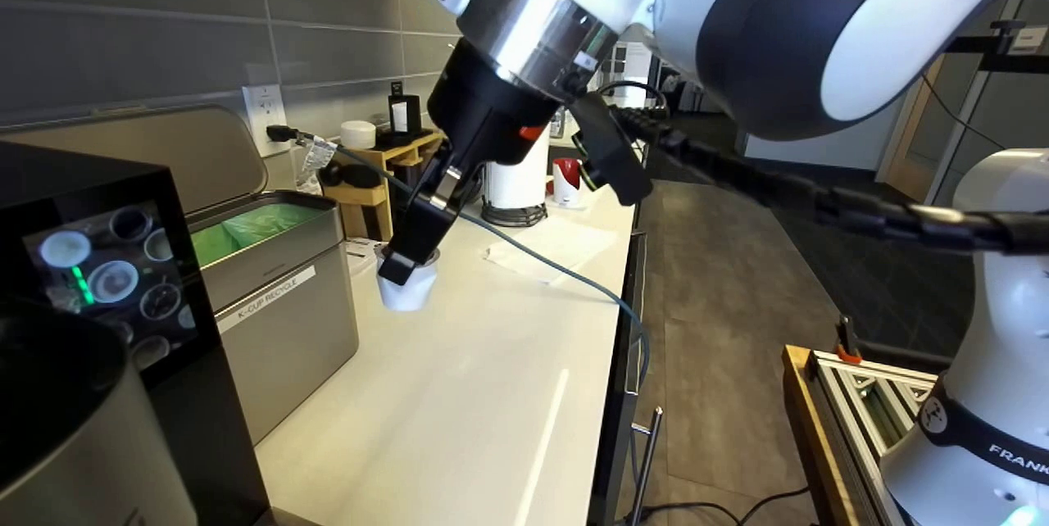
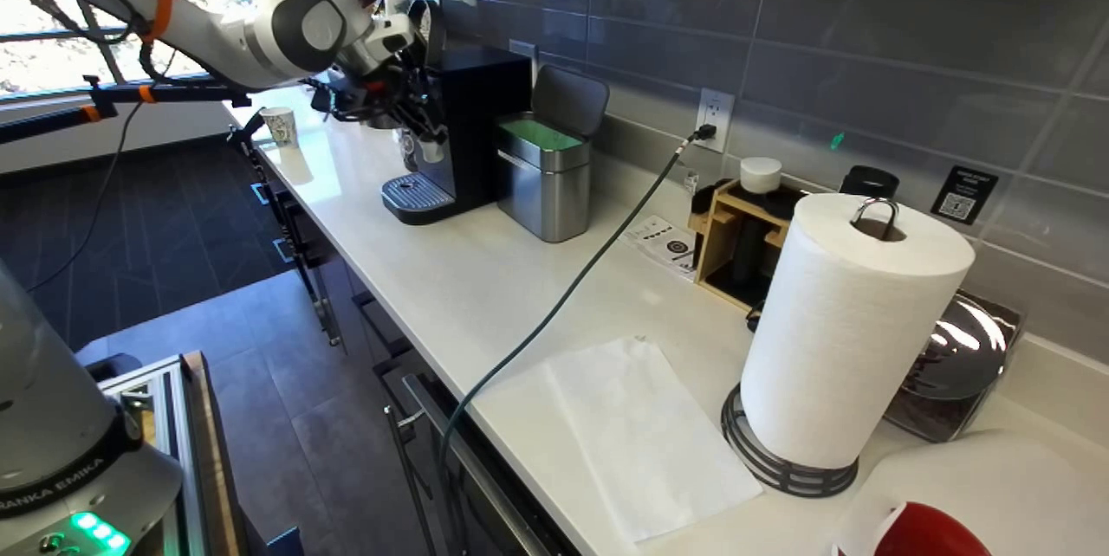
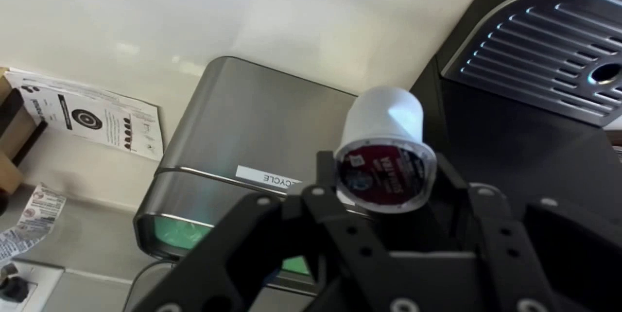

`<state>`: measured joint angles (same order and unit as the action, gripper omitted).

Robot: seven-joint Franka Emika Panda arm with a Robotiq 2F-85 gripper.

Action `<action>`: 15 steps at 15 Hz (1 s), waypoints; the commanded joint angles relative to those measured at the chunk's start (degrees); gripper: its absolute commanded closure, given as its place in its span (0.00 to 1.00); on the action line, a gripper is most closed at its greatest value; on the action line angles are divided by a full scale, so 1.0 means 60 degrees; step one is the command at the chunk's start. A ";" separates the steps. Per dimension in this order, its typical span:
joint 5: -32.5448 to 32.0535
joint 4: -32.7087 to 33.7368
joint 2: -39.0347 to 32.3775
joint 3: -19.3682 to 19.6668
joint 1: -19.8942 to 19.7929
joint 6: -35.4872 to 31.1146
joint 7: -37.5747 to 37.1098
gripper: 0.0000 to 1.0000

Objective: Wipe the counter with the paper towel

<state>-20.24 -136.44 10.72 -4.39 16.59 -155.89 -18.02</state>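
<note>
The off-white counter (image 1: 459,395) runs along the tiled wall in both exterior views (image 2: 450,279) and fills the top of the wrist view (image 3: 146,10). The white paper towel (image 2: 641,443) lies flat on it beside the upright roll; it also shows in an exterior view (image 1: 557,247) and is out of the wrist view. My gripper (image 3: 388,171) is shut on a small white coffee pod (image 3: 386,108) with a dark red lid, held between its fingertips. In an exterior view the gripper (image 1: 401,268) holds the pod (image 1: 407,294) above the counter, well apart from the towel.
An open steel recycling bin (image 2: 544,192) with a green liner stands beside the black coffee machine (image 2: 481,123). A cable (image 2: 554,309) crosses the counter near the towel. A towel roll (image 2: 853,331), wooden rack (image 2: 706,235) and paper cup (image 2: 280,127) also stand there.
</note>
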 commanded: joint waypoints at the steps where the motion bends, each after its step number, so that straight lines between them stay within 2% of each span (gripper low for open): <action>1: 0.0248 0.0115 0.0668 -0.0965 -0.0528 0.0858 0.0470 0.76; 5: 0.0219 0.0692 0.0774 -0.1611 -0.0726 0.1502 0.0511 0.76; 6: 0.0238 0.0475 0.0774 -0.1617 -0.0810 0.1085 0.0418 0.51; 12: 0.0208 0.0641 0.0786 -0.1735 -0.0888 0.1257 0.0444 0.51; 13: 0.0207 0.0641 0.0786 -0.1737 -0.0897 0.1257 0.0450 0.76; 15: 0.0559 0.0725 0.0805 -0.1706 -0.0640 0.0974 0.1081 0.76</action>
<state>-19.63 -132.54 15.28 -13.63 12.56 -148.65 -15.54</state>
